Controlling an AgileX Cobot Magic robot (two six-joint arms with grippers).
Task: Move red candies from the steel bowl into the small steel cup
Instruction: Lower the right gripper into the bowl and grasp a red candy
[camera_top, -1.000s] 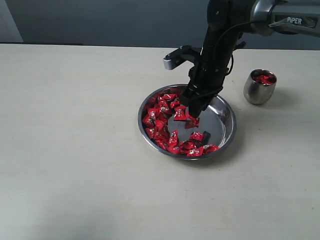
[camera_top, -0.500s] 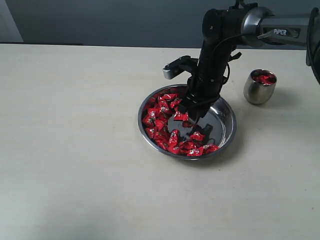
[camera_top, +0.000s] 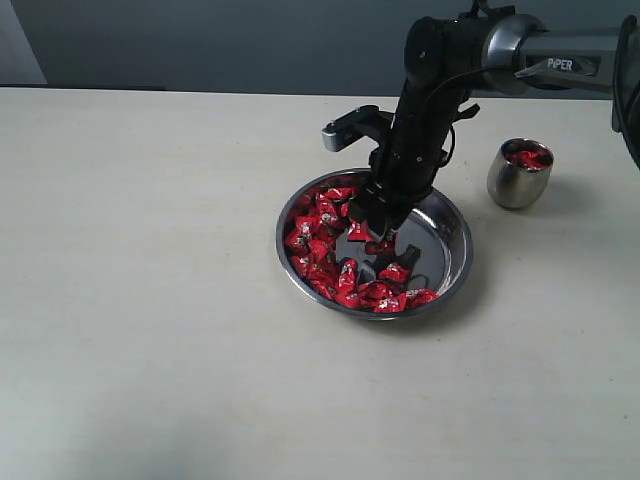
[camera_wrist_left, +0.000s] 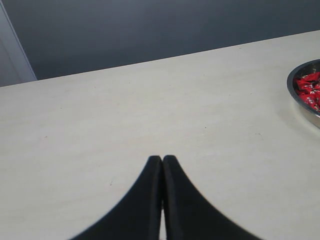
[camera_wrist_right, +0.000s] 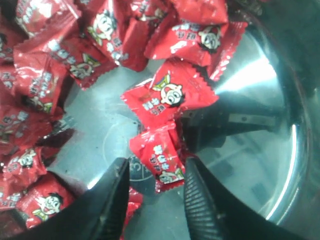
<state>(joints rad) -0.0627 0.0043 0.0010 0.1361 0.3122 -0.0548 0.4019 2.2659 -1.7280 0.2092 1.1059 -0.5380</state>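
Observation:
The steel bowl (camera_top: 455, 262) sits mid-table with many red candies (camera_top: 318, 245) heaped on its left side and front. My right gripper (camera_top: 372, 228) points down into the bowl at the pile's edge. Its fingers stand apart in the right wrist view, open (camera_wrist_right: 157, 165), just above the bowl floor (camera_wrist_right: 100, 135). One red candy (camera_wrist_right: 161, 157) lies between the fingertips, close to one finger and with a gap to the other. The small steel cup (camera_top: 518, 180) stands right of the bowl with red candies inside. My left gripper (camera_wrist_left: 162, 158) is shut and empty, over bare table.
The left wrist view catches the bowl's rim (camera_wrist_left: 300, 97) and some red candies at its edge. The right arm (camera_top: 440, 90) reaches in from the back right, above the space between bowl and cup. A dark wall runs behind the table.
My right gripper has shifted a little to the left, toward the candy pile, and its fingers have narrowed slightly. The left gripper shows no change.

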